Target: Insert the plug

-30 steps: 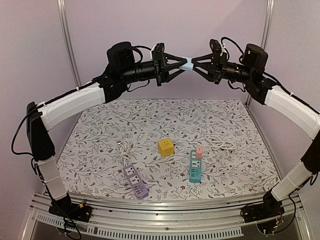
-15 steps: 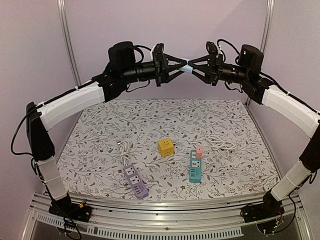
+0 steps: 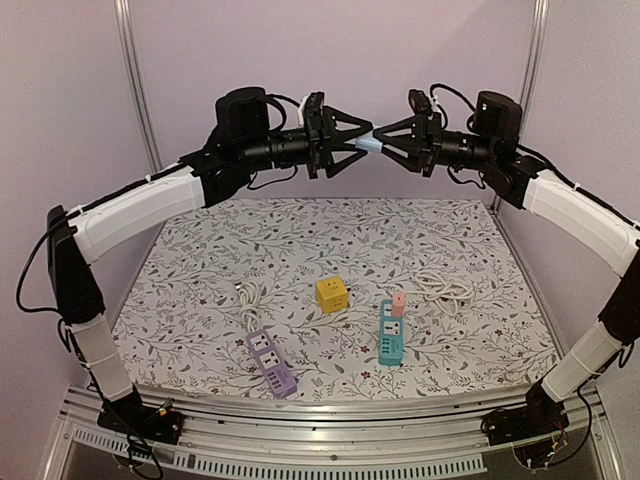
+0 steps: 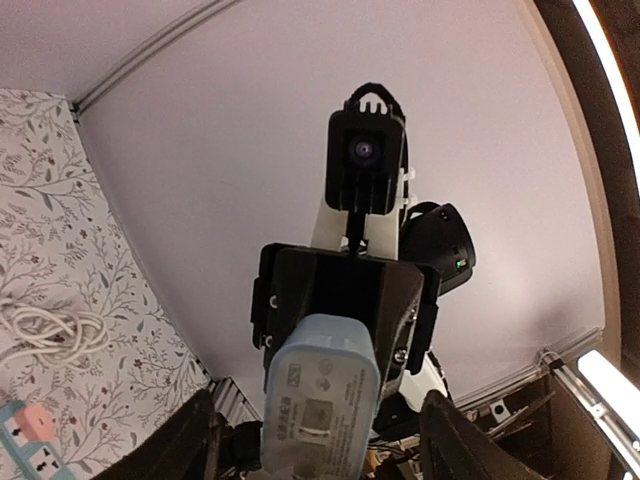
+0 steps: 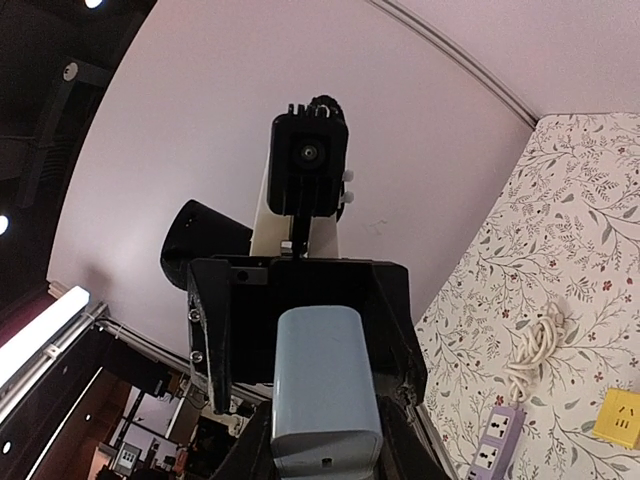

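Observation:
High above the table, the light blue plug (image 3: 370, 146) hangs between both raised grippers. My right gripper (image 3: 381, 145) is shut on it; in the right wrist view the plug (image 5: 325, 385) fills the space between its fingers (image 5: 395, 445). My left gripper (image 3: 360, 143) stands open around the plug's other end. In the left wrist view the plug's labelled face (image 4: 320, 405) shows, with the left fingers (image 4: 195, 440) spread well clear of its sides. On the table lie a purple power strip (image 3: 271, 361), a teal power strip (image 3: 391, 337) and a yellow cube socket (image 3: 332, 293).
A pink plug (image 3: 398, 303) sits in the top end of the teal strip. White coiled cables lie behind the teal strip (image 3: 443, 285) and the purple strip (image 3: 250, 295). The purple back wall is close behind both grippers.
My left gripper has opened and let go of the plug, which stays in the right gripper. Both grippers have shifted slightly left.

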Controlling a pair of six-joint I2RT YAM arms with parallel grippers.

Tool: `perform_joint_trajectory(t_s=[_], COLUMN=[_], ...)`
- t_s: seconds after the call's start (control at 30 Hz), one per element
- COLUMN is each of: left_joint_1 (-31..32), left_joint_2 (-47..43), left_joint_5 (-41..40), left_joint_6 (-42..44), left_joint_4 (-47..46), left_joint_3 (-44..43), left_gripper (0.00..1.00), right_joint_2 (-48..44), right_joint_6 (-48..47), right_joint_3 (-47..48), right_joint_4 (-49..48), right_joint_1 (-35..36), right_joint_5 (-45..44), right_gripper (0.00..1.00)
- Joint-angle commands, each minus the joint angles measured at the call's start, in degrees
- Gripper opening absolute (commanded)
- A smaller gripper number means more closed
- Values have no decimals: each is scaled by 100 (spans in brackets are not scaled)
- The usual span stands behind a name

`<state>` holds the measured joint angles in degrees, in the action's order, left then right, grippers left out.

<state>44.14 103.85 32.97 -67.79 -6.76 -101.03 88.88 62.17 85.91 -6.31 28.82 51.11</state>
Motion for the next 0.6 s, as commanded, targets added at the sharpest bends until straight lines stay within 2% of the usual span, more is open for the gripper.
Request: perform_joint_trajectory(t_s=[0.0,0.1,0.23,0.37,0.57], left_joint_1=[-12,-98,-230,-338,-468], left_joint_2=[-511,-811,-1189,-1519,-1914], left_joint_5=[-273,-370,-470,-619,-951], left_joint_6=[87,161,206,464,1159], left_joint_4=[272,277,294,625,1800], left_joint_3=[513,916,1449,1751,1819], left_gripper=[76,89,98,99,99], right_joint_2=[-222,-343,-479,-585,-678], right_joint_6=[-455,-590,-698,-804,-1001], right_joint_3=[121,96,28,-11,11], right_joint_4=[553,886,1174,1538,2334], right_joint_1=[59,58,58,59,60], right_joint_5=[-237,-338,-435,-524,-722], right_gripper=[0,0,0,0,0])
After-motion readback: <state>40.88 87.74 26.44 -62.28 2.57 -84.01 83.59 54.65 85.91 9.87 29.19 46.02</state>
